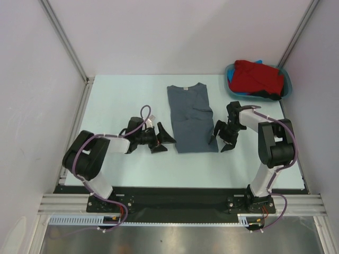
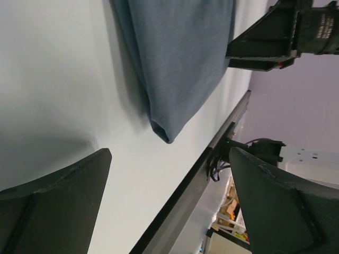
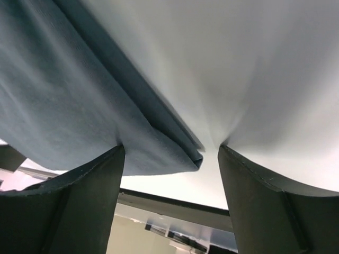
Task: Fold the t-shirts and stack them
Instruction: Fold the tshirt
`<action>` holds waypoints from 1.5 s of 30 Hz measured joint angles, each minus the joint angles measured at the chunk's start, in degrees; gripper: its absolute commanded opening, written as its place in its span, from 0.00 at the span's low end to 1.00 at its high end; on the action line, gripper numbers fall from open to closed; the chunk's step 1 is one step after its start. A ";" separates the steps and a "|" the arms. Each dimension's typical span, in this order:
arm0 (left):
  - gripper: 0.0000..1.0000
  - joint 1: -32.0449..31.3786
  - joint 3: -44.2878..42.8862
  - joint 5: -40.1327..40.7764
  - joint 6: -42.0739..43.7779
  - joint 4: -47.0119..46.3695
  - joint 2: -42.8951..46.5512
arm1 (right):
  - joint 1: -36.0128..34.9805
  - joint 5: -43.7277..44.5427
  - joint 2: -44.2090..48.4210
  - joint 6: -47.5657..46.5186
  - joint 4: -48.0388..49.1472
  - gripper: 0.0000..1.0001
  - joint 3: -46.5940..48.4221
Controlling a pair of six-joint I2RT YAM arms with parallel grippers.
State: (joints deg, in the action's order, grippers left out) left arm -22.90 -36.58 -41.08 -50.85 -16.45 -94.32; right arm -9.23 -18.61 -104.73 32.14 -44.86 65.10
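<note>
From above, the grey t-shirt (image 1: 190, 117) lies flat, folded into a long strip, in the middle of the pale worktop (image 1: 122, 100), collar toward the far wall. The left gripper (image 1: 162, 140) sits low just off the shirt's near-left edge and the right gripper (image 1: 222, 137) just off its near-right corner. Bare worktop runs wide to the left and along the near edge. At the far right corner the red t-shirt (image 1: 258, 78) is heaped in a teal tub (image 1: 286, 84), with bits of blue and black cloth beside it. From the left wrist, the left gripper (image 2: 169, 206) has its jaws spread wide, released, holding nothing. The grey t-shirt (image 2: 180, 58) and its near corner lie ahead on the worktop (image 2: 53, 79), apart from the jaws, and the right gripper (image 2: 267, 39) shows beyond the shirt. From the right wrist, the right gripper (image 3: 169, 203) has its jaws parted and clamps nothing. The folded corner of the grey t-shirt (image 3: 63, 106) lies between them on the worktop (image 3: 249, 69), with cloth meeting the left-hand jaw.
</note>
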 measured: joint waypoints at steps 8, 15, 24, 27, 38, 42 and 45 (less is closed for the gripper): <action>1.00 -1.22 4.11 -3.28 -13.97 -28.17 -11.28 | 1.22 -4.90 2.80 2.78 4.66 0.77 -5.09; 1.00 -3.98 2.56 -3.58 -17.22 -35.80 -15.93 | 2.29 -7.63 2.97 3.50 6.29 0.75 -6.19; 0.95 -5.68 -3.21 -2.56 -10.03 -22.10 -14.32 | 3.37 -10.38 1.36 3.63 6.51 0.72 -5.60; 0.80 -6.34 -7.45 -0.66 -4.90 -13.05 -13.66 | 3.43 -11.15 0.48 3.67 6.32 0.70 -4.94; 0.35 -7.08 -10.10 2.32 1.84 -1.64 -13.73 | 3.50 -11.93 -1.09 3.06 6.62 0.44 -4.26; 0.14 -7.89 -9.92 2.62 2.49 -0.50 -14.40 | 3.50 -11.56 -1.57 2.60 7.21 0.33 -4.35; 0.00 -8.33 -9.90 2.54 2.45 -0.59 -14.67 | 3.50 -11.37 -1.57 2.36 7.93 0.08 -4.68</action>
State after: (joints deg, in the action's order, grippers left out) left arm -31.22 -46.48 -38.54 -48.40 -17.04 -108.99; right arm -5.74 -29.98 -106.30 34.50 -36.93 60.42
